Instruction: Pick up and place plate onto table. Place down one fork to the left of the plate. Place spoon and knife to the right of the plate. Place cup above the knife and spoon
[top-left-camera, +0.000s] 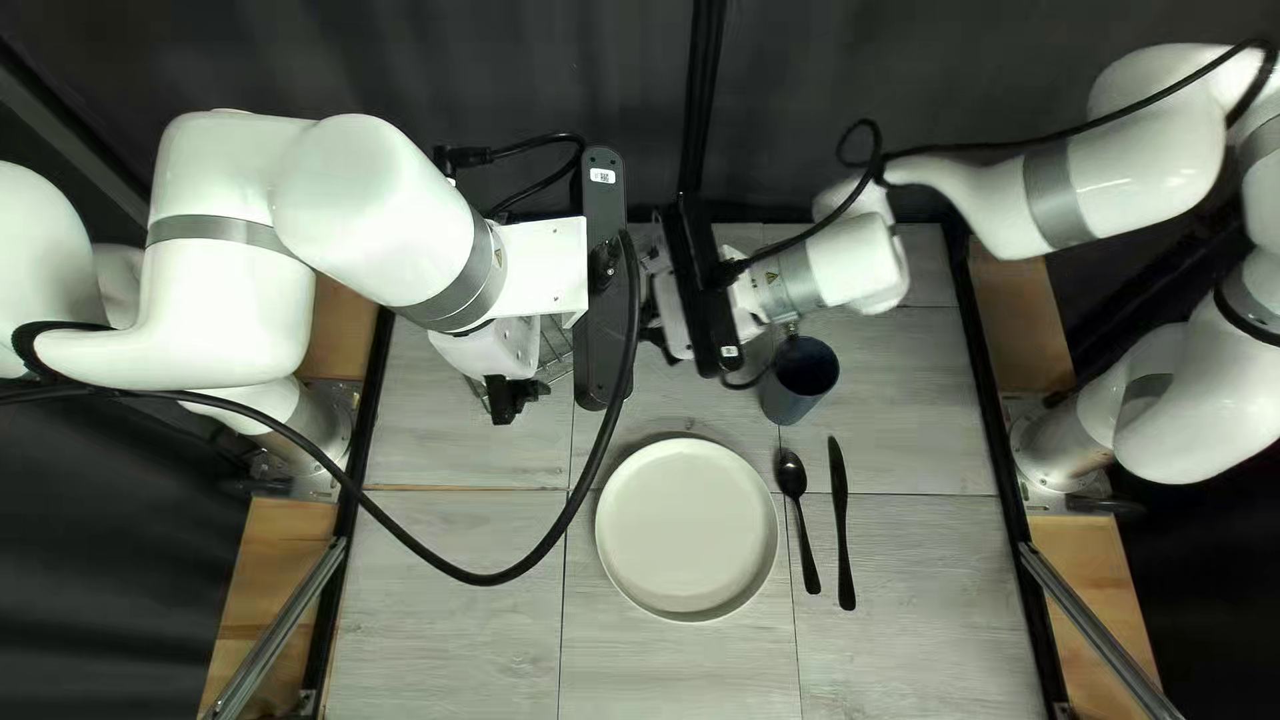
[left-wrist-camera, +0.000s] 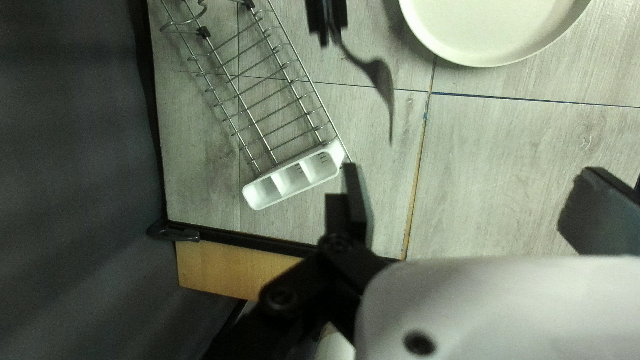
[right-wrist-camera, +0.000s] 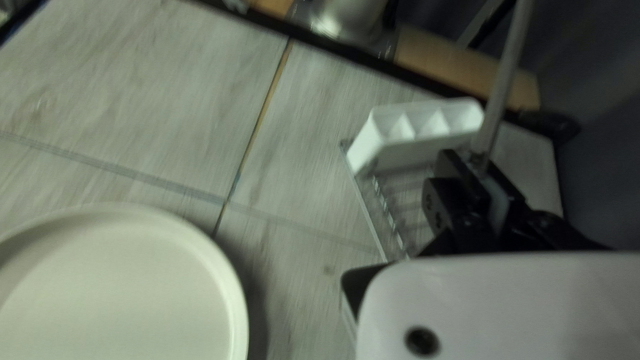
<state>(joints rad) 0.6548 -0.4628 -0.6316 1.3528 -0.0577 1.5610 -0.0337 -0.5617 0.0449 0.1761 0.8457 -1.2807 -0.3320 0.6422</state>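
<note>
In the top left view, the plate [top-left-camera: 687, 530] is seen at the lower middle, flat on the table [top-left-camera: 440, 587]. Just to its right the spoon [top-left-camera: 800, 514] is laid, with the knife [top-left-camera: 842, 534] beside it on the outer side; both are set with their handles toward the near edge. The cup [top-left-camera: 798, 380] is placed above them, right of centre, just beside the right arm's wrist. The left gripper [top-left-camera: 510, 398] is held at the upper left over the rack [top-left-camera: 556, 350]; the right gripper [top-left-camera: 671, 315] is partly hidden at the upper middle. In the left wrist view, the left gripper [left-wrist-camera: 477, 193] is spread wide, with nothing held between its fingers. The fork [left-wrist-camera: 377, 70] is seen ahead of it, apart from both its fingers, its tined end hung free from the right gripper, between rack and plate as viewed. In the right wrist view, the jaws of the right gripper [right-wrist-camera: 483, 190] are closed on the fork, which is pinched at the tips; its thin shaft is extended ahead, past the rack's white caddy [right-wrist-camera: 417, 130]. The plate is seen beside this gripper, well apart from the fork.
</note>
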